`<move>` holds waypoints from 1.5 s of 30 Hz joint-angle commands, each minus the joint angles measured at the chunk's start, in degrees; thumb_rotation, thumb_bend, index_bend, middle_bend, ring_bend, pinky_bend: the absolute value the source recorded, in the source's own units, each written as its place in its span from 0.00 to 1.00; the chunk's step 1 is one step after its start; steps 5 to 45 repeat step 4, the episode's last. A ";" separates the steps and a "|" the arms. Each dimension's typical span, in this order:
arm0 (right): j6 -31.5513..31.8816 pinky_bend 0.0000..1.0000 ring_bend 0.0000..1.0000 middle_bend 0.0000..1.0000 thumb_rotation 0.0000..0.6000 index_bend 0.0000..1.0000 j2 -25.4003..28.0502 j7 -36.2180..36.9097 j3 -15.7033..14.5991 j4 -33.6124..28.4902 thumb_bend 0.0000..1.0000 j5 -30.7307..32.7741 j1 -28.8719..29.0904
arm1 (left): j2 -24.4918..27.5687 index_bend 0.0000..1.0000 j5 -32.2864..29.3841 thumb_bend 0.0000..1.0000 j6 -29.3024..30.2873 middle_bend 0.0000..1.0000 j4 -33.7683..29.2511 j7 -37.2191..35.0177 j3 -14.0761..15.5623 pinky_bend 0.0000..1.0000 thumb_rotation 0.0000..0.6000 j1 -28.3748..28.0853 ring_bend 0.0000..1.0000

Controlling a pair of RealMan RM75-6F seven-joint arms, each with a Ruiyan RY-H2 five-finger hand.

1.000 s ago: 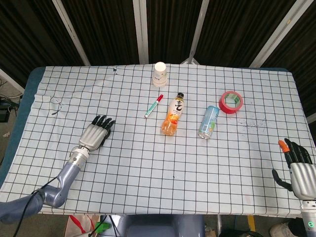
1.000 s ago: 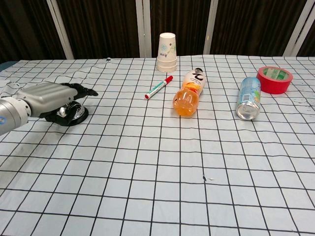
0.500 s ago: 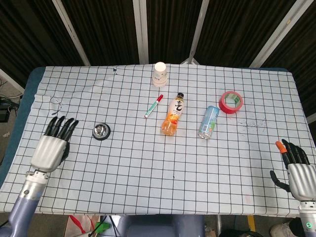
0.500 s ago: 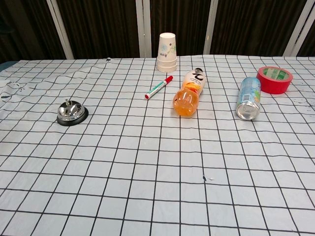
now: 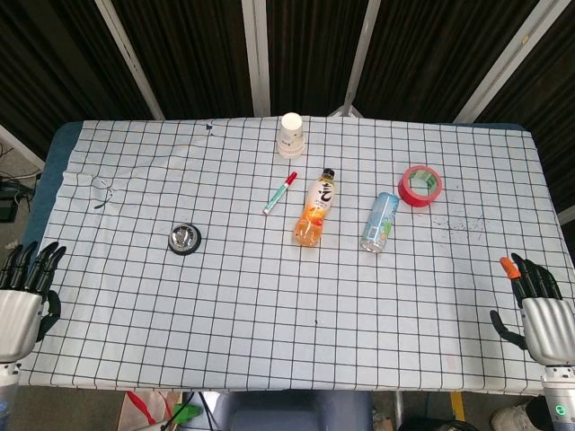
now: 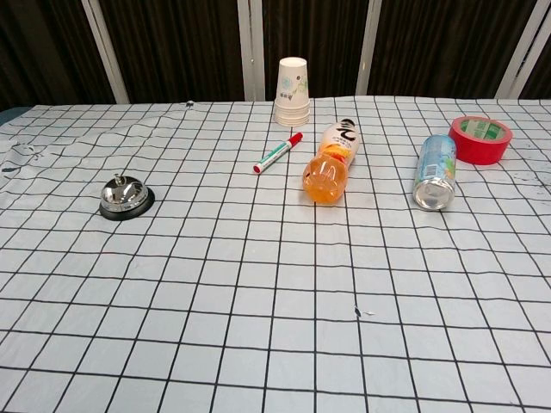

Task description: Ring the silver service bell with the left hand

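The silver service bell (image 5: 184, 239) (image 6: 125, 197) on its black base stands uncovered on the left part of the checked tablecloth. My left hand (image 5: 22, 299) hovers at the table's near-left corner, well to the left of the bell, palm down, fingers apart and holding nothing. My right hand (image 5: 542, 313) is at the near-right edge, fingers apart and empty. Neither hand appears in the chest view.
Stacked paper cups (image 5: 290, 135) stand at the back centre. A red marker (image 5: 279, 192), an orange drink bottle (image 5: 315, 208) and a can (image 5: 380, 221) lie across the middle. A red tape roll (image 5: 420, 185) lies right of them. The tablecloth (image 5: 269, 305) wrinkles at the far left.
My left hand has drawn back from on top of the bell to the near-left corner, leaving the bell uncovered. The right hand has barely shifted.
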 commanded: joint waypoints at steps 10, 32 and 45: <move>1.22 0.10 0.02 0.00 1.00 0.09 -1.09 -0.04 0.66 1.41 0.39 -0.82 0.31 | 0.82 0.05 -0.82 1.00 0.11 0.08 -1.20 -0.49 -0.50 0.05 1.00 1.83 0.00; 1.22 0.10 0.02 0.00 1.00 0.09 -1.09 -0.04 0.66 1.41 0.39 -0.82 0.31 | 0.82 0.05 -0.82 1.00 0.11 0.08 -1.20 -0.49 -0.50 0.05 1.00 1.83 0.00; 1.22 0.10 0.02 0.00 1.00 0.09 -1.09 -0.04 0.66 1.41 0.39 -0.82 0.31 | 0.82 0.05 -0.82 1.00 0.11 0.08 -1.20 -0.49 -0.50 0.05 1.00 1.83 0.00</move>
